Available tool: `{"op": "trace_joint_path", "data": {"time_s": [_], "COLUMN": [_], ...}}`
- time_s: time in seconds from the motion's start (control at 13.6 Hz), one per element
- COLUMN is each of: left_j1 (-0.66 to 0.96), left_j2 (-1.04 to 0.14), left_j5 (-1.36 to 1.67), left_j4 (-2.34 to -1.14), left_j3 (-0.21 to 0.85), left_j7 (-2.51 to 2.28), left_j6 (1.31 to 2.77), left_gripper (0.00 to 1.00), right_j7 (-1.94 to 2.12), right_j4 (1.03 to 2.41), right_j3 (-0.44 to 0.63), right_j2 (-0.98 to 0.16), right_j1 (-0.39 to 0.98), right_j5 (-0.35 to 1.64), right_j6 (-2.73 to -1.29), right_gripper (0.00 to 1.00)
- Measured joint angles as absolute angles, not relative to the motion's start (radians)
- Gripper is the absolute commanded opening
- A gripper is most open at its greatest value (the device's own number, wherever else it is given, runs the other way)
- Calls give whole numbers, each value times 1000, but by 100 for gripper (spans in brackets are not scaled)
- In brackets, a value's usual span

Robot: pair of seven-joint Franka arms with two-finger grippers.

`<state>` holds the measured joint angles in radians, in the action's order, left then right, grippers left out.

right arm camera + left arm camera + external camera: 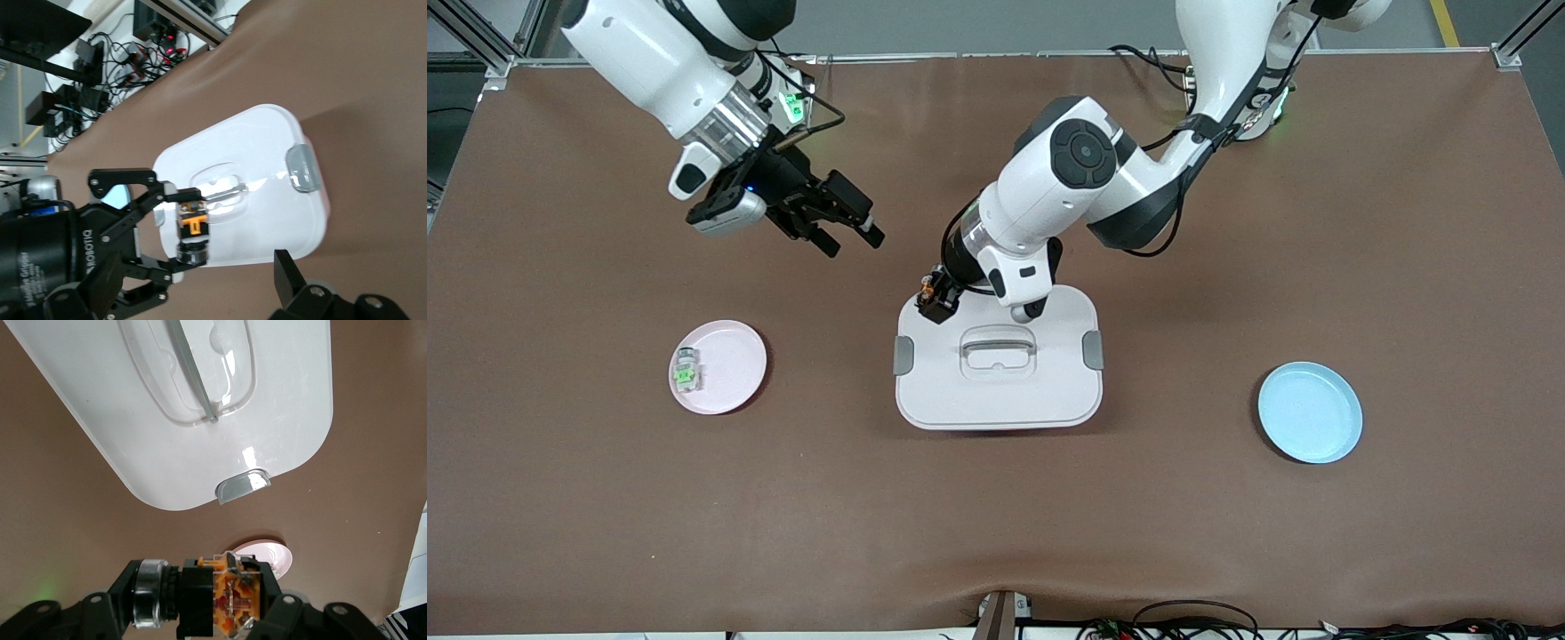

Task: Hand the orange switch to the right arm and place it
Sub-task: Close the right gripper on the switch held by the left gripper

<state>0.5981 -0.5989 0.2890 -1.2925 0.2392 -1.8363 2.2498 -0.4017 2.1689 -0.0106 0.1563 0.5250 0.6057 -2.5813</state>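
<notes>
The left pincer pinches the orange switch between its fingers, in the air over the corner of the white lidded box at the middle of the table. The right pincer hangs with its fingers spread over bare table toward the right arm's end. Nearer the front camera sits the pink plate with a clear-grey part with green centre on it — and the blue plate lies toward the left arm's end.

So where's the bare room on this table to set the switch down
Bare brown table runs along the camera edge, and between the white lid and the empty blue plate. The pink plate has room beside its green-centred part. It is crowded over the lid's corner, where the left claw holds the orange switch; the open right claw hangs close by.
</notes>
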Motion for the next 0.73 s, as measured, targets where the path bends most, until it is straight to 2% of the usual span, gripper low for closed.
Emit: {"op": "trace_joint_path", "data": {"time_s": [0.37,0.73], "left_j1": [616,619], "left_j2": [-599,-599], "left_j5": [289,289], "left_j4": [-1290,-1282], "left_j3": [239,239], "left_j7": [-1836,-1836], "left_j6": [2250,2250], "left_gripper": [0,0], "right_j7": [-251,-209], "right_j4": [2169,2169], "right_j3": [-9,-9], "right_j2": [87,14], "right_j1": [553,587], "right_j5": [748,765], "right_j6": [-2668,-2755], "right_gripper": [100,100]}}
